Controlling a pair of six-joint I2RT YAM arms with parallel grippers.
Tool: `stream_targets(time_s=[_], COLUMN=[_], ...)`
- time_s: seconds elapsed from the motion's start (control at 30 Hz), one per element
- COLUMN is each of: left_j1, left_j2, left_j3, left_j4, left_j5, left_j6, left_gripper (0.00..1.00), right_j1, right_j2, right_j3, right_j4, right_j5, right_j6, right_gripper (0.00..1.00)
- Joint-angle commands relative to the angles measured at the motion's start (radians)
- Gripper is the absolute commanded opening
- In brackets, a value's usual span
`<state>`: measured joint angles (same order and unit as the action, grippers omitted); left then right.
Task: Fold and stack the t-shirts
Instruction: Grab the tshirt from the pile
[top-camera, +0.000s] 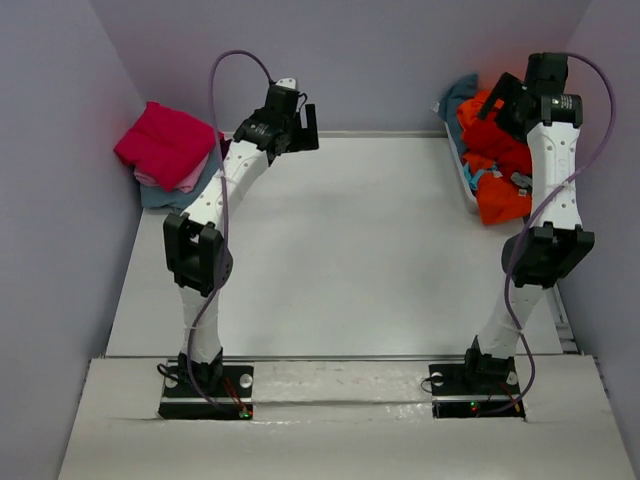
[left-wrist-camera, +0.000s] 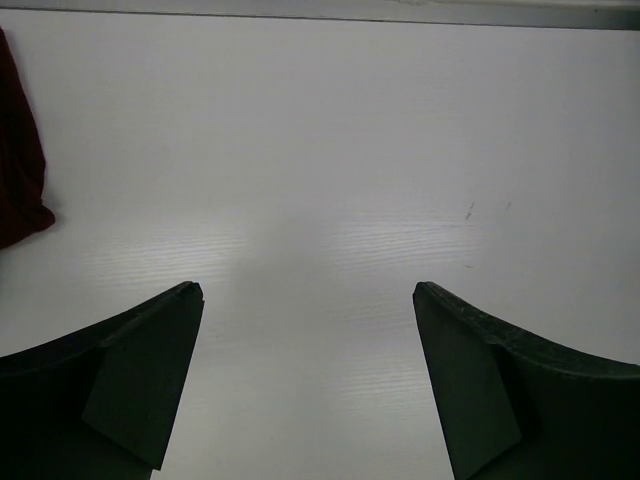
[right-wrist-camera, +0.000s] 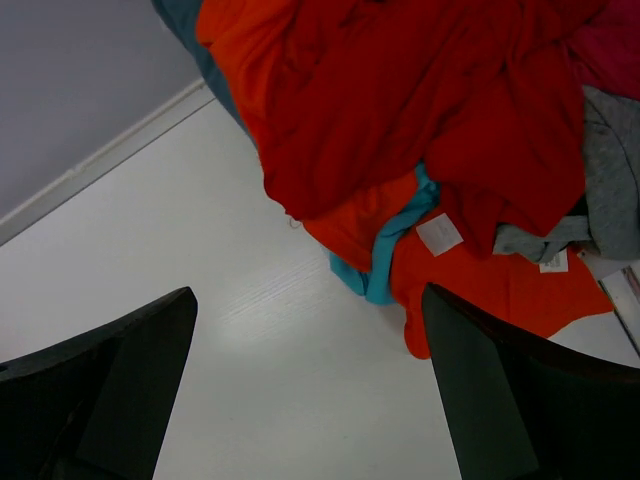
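A folded stack of t-shirts (top-camera: 168, 150) lies at the table's far left: magenta on top, pale pink and grey-blue under it. A dark maroon cloth edge (left-wrist-camera: 18, 160) shows at the left of the left wrist view. At the far right lies a loose heap of t-shirts (top-camera: 495, 160), red (right-wrist-camera: 400, 90), orange (right-wrist-camera: 490, 285), teal (right-wrist-camera: 385, 265) and grey (right-wrist-camera: 605, 200). My left gripper (top-camera: 300, 125) hangs open over bare table (left-wrist-camera: 309, 290), right of the stack. My right gripper (top-camera: 505, 100) is open above the heap's near edge (right-wrist-camera: 310, 295). Neither holds anything.
Grey walls close the table at the back and both sides. A white table (top-camera: 340, 250) spreads between the two arms. A white bin edge (top-camera: 462, 170) borders the heap on its left. The arm bases stand at the near edge.
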<state>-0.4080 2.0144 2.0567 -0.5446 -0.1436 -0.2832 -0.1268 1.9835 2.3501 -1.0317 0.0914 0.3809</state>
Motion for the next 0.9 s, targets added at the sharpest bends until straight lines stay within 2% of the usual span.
stream_targets(time_s=[0.0, 0.23, 0.3, 0.4, 0.6, 0.7, 0.87], left_j1=[-0.037, -0.057, -0.057, -0.057, -0.057, -0.057, -0.057], left_j2=[0.004, 0.001, 0.006, 0.061, 0.165, 0.175, 0.179], left_j3=[0.068, 0.02, 0.008, 0.081, 0.23, 0.24, 0.217], left_j4=[-0.031, 0.02, 0.041, 0.017, -0.029, -0.021, -0.018], left_j5=[-0.005, 0.038, 0.056, 0.067, 0.125, 0.136, 0.137], left_j6=[-0.007, -0.007, 0.004, 0.013, 0.015, 0.016, 0.016], left_gripper=[0.99, 0.99, 0.99, 0.99, 0.99, 0.99, 0.99], right_j1=[0.001, -0.071, -0.095, -0.096, -0.096, -0.096, -0.096], right_j2=[0.002, 0.024, 0.052, 0.107, 0.156, 0.23, 0.252], right_j3=[0.031, -0.025, 0.007, 0.073, 0.072, 0.146, 0.057], right_j4=[-0.036, 0.012, 0.01, 0.004, 0.072, 0.047, 0.126], right_j5=[0.097, 0.119, 0.123, 0.137, 0.142, 0.123, 0.061], right_j6=[0.018, 0.047, 0.064, 0.09, 0.09, 0.093, 0.102], right_gripper=[1.0, 1.0, 1.0, 1.0, 0.99, 0.99, 0.95])
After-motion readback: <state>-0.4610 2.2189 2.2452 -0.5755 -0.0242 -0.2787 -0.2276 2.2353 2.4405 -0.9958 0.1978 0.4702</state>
